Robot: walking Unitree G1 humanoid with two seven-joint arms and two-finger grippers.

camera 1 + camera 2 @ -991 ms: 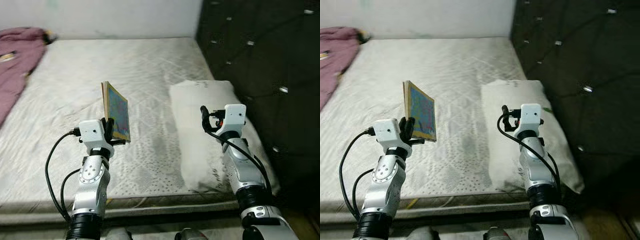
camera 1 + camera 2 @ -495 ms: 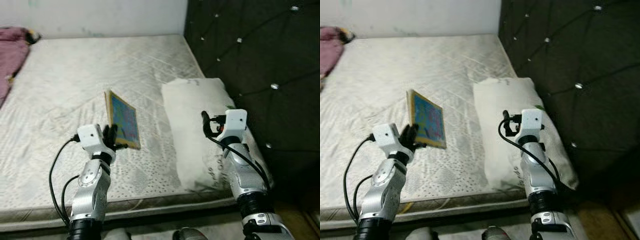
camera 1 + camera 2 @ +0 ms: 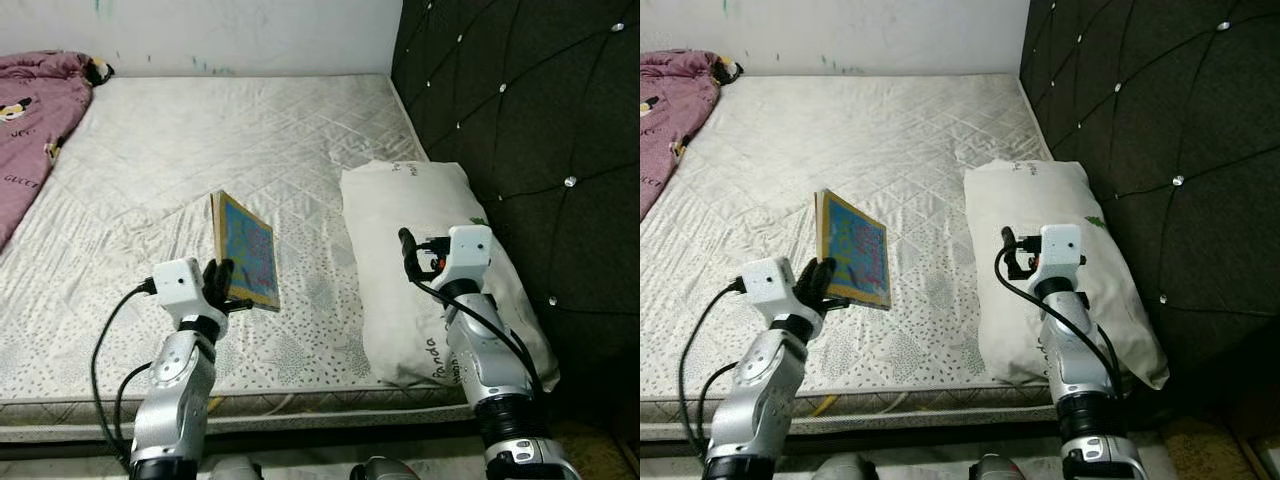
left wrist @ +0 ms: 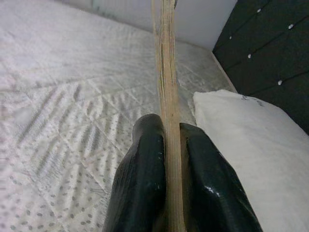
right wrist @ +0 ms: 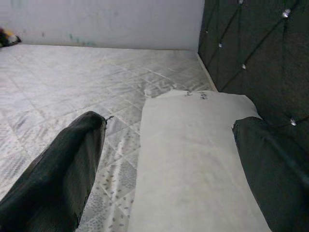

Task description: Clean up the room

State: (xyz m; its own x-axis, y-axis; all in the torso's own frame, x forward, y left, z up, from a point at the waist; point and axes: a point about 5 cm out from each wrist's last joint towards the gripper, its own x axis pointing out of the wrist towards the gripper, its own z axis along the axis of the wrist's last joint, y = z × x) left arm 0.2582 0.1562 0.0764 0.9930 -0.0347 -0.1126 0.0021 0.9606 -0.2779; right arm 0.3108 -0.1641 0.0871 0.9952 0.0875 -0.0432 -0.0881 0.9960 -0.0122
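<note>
Standing at the side edge of the bed [image 3: 250,130], with the dark padded headboard [image 3: 520,110] on the right. Left gripper [image 3: 222,285] clenching a thin picture book [image 3: 246,252] by its lower edge, jaws pressed on both sides of the pages, as seen edge-on between the black fingers [image 4: 145,183] in the left wrist view. Book being carried upright, slightly tilted, above the bare mattress and just beside the white pillow [image 3: 420,250], not touching either. Right gripper [image 3: 1008,255] hovering over the pillow, jaws spread wide and gripping nothing, the pillow lying between them in the right wrist view. Pink blanket [image 3: 35,110] bunched at the far left corner of the bed. Judging the step in hand as the carry: book lifted off the bed, not yet put away. Next move likely calling for turning from the bed toward a shelf or bench, none visible here, while keeping the grip firm; a thin book held by one edge tending to swing or slip. Pillow and blanket possibly waiting for straightening afterward.
</note>
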